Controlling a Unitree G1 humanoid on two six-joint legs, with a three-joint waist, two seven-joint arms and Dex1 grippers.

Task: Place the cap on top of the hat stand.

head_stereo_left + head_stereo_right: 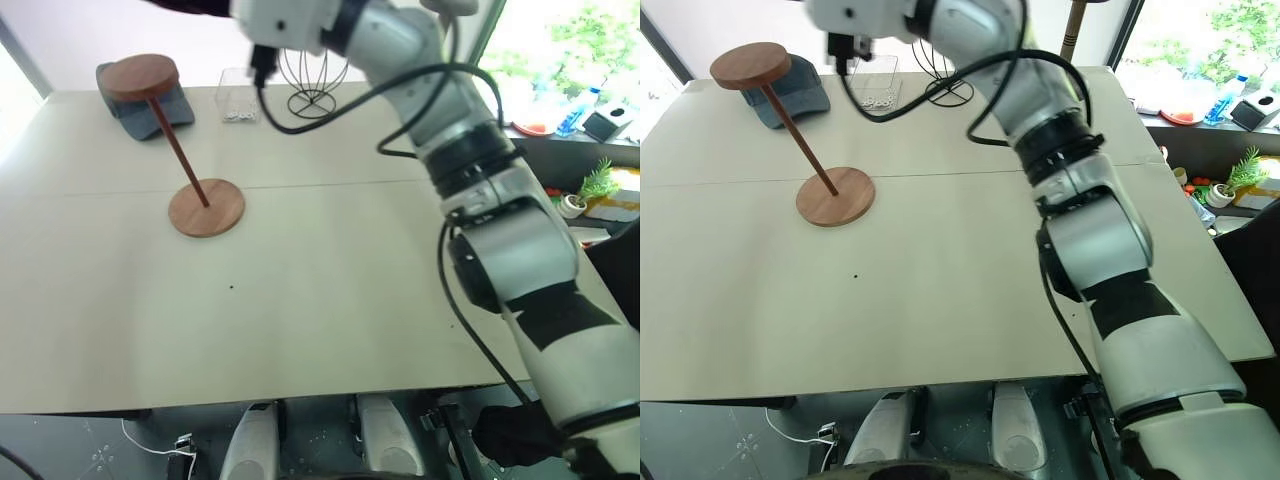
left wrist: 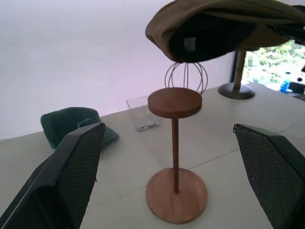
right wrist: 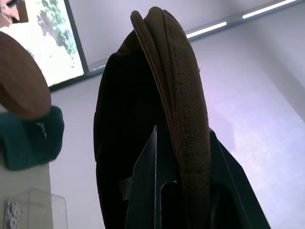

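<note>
The brown cap is pinched by its edge in my shut right gripper and hangs in the air, its dark lining showing. In the left wrist view the cap hovers above and a little to one side of the hat stand's round top disc, not touching it. The hat stand is reddish-brown wood and stands on the table's far left, with an upright rod and its top disc. My left gripper is open and empty, aimed at the stand from a distance.
A dark green cap lies behind the stand. A clear box of washers and a black wire stand sit at the table's far edge. A grey mushroom-topped stand is beyond them. My right arm crosses over the table.
</note>
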